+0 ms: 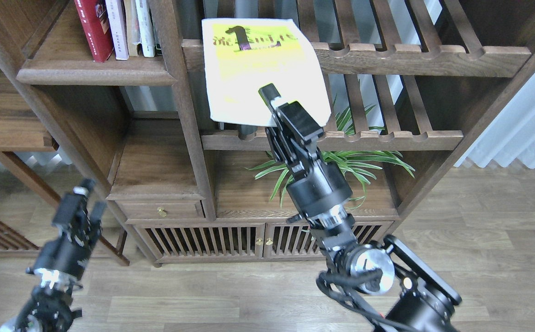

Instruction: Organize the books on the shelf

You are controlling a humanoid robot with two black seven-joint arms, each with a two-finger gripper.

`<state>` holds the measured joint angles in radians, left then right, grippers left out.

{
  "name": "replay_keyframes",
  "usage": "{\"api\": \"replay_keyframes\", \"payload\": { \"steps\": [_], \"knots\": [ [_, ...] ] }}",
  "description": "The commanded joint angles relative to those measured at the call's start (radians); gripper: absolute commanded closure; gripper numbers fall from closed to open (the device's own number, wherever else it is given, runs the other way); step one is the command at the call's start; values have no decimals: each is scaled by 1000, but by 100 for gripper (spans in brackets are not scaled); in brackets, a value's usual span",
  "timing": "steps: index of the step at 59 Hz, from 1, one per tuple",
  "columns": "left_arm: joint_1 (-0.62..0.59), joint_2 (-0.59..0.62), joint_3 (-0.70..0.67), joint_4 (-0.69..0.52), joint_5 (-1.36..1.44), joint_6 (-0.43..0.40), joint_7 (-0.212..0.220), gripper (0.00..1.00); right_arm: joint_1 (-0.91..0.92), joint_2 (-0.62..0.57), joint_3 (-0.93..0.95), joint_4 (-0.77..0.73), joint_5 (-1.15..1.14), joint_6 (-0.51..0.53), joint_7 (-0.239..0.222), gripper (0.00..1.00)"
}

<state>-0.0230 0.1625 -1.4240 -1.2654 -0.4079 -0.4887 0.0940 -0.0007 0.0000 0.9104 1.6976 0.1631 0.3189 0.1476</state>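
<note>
Head view showed the bookcase [175, 115] filling the upper frame, with the shelf [97, 76], a flat brown board, at upper left carrying a row of upright books [120, 27]. Right of the post ran the slatted racks [414, 60]. The yellow book [258, 69] hung in front of those racks, clear of them as far as could be judged, its cover facing the camera. Its long axis ran near vertical, leaning slightly, title edge up and lower edge toward the claw. The right claw [274, 108] was clenched on the book's lower right corner. The left claw [80, 205] hung low beside the drawer unit, blurred; whether its fingers were parted I could not tell.

To do this step well, I judged the book should be carried left past the post, turned spine-out and upright, then slid in beside the standing row. A corner grip lets the cover sag, so the swing should be slow.
</note>
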Motion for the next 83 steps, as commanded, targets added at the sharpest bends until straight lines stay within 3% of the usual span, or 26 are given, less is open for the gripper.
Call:
{"api": "replay_keyframes", "payload": {
  "steps": [1,14,21,23,27,38,49,59,72,83],
  "knots": [
    [-28,26,16,-20,-63,0,-2,3,-61,0,-16,-1,0,54,-37,92],
    [-86,63,131,-39,-123,0,-16,10,-99,0,-56,-3,0,92,-45,91],
    [-123,49,163,-40,-123,0,-91,25,-122,0,-77,-3,0,114,-45,91],
    [-149,45,171,-39,-118,0,-138,26,-125,0,-80,-3,0,114,-45,91],
    [-163,48,183,-40,-106,0,-168,25,-125,0,-80,-3,0,114,-46,90],
    [-150,86,177,-39,14,0,-178,12,-125,0,-85,-9,0,114,-46,89],
    [-149,94,186,-84,23,0,-177,13,-117,0,-88,-35,-2,112,-51,88],
    [-137,160,217,-117,1,0,-177,13,-117,0,-88,-52,-2,112,-103,88],
    [-213,152,252,-115,24,0,-165,13,-116,0,-87,-64,0,112,-103,87],
    [-157,134,246,-115,52,0,-166,12,-114,0,-85,-64,0,115,-103,86]
  ]
}}
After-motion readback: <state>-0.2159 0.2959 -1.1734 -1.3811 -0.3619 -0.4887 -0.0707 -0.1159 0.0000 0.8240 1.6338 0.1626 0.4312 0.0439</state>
